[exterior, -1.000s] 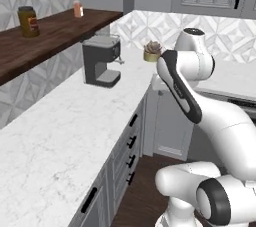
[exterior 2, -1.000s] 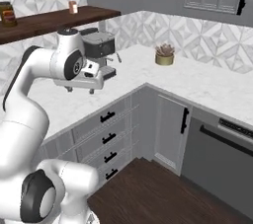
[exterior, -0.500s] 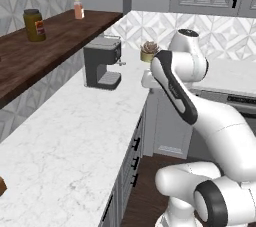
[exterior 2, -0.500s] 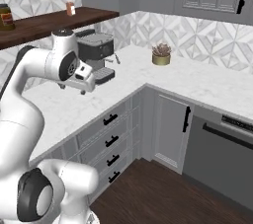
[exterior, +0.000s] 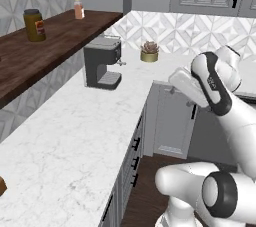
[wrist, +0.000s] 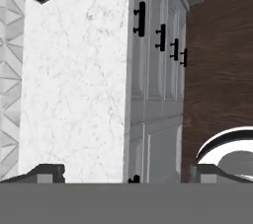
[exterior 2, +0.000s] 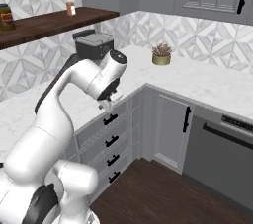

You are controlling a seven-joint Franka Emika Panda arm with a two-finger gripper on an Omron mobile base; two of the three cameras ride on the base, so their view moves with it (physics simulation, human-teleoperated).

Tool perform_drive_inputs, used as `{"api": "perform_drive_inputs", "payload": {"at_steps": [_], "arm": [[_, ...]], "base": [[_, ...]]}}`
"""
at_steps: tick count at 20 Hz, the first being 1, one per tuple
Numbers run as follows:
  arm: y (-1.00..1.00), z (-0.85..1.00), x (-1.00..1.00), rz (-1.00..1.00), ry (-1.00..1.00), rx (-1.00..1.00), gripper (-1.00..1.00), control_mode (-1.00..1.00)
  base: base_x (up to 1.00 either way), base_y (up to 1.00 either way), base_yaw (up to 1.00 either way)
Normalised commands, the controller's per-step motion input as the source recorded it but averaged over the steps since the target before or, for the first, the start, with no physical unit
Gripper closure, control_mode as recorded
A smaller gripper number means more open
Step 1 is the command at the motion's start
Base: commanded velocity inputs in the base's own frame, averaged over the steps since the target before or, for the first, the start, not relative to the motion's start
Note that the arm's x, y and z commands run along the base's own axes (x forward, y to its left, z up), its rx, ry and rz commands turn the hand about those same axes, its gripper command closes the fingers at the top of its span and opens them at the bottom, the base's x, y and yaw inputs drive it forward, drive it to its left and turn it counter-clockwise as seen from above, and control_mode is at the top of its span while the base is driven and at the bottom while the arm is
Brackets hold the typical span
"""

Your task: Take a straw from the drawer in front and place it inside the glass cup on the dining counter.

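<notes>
Hovering over the edge of the white grey-veined marble desk (exterior 2: 197, 82), above the narrow grey drawers with black bar handles (exterior 2: 111, 141): the hand (exterior 2: 106, 104), standing wide open and holding nothing. Sitting further back on that desk: black coffee machine (exterior: 102, 63), small potted plant (exterior 2: 161, 55). Straw, wide drawer and glass cup: cannot tell where.

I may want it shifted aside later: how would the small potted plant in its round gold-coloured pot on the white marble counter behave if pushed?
The small potted plant would probably slide rather than tip, since its pot looks squat and wide-based. The white marble counter looks smooth, so it may skid easily. It seems light, judging by how small it is beside the black coffee machine.
</notes>
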Motion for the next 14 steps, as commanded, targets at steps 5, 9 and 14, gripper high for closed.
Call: {"api": "perform_drive_inputs", "payload": {"at_steps": [5, 9, 14], "arm": [[-0.96, -0.8, 0.12, -0.09, 0.0, 0.42, -1.0, -1.0], [-0.63, -0.98, 0.56, -0.01, 0.0, 0.33, -1.0, -1.0], [-0.12, -0.95, 0.76, 0.0, 0.0, 0.24, -1.0, -1.0]], "base": [[0.0, 0.0, 0.0], [0.0, 0.0, 0.0], [0.0, 0.0, 0.0]]}}
